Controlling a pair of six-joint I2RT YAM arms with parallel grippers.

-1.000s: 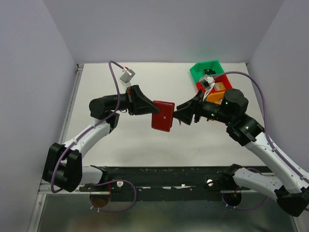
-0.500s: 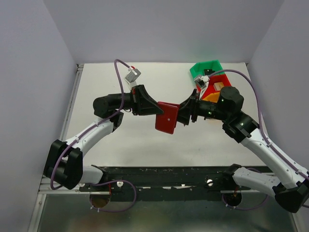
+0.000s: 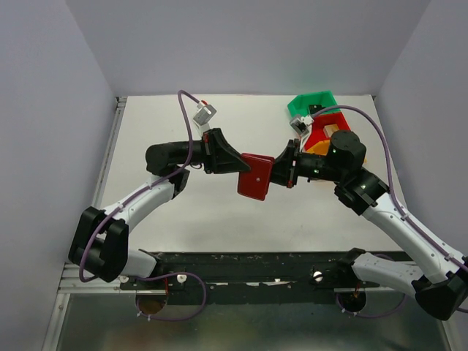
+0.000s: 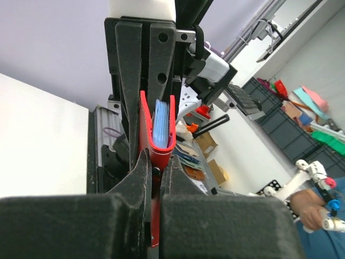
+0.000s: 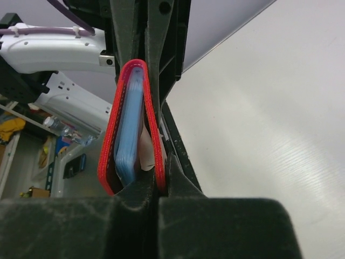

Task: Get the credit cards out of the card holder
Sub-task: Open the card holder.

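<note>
The wallet (image 3: 256,178) hangs in mid-air over the middle of the table (image 3: 205,216), pinched from both sides. The left claw (image 3: 240,162) is closed on its edge at 9 o'clock and the right claw (image 3: 275,172) is closed on its edge at 3 o'clock. Seen from above, the wallet lies at 3 o'clock from the left claw and at 9 o'clock from the right one, so neither arm is nearer. Both meet it head-on along one line running 9 to 3. The wallet's broad red face is turned up towards the overhead camera, tipped a little, with its longer side running roughly 12 to 6, across the line of the two claws. In the right wrist view the right claw's fingers (image 5: 178,178) appear to clamp one red flap only. The blue lining (image 5: 128,135) bulges at 9 o'clock of that flap, and the two flaps stand slightly apart. The left wrist view shows the same parted edge, with red border outside and blue inside, above its own closed fingers (image 4: 137,178). No cards can be made out for certain. A pale strip beside the lining in the right wrist view may be one. The likely next move is for the left claw to let go, leaving the wallet in the right one. The green bin (image 3: 316,104) and red bin (image 3: 319,135) sit right together at 1 o'clock.
</note>
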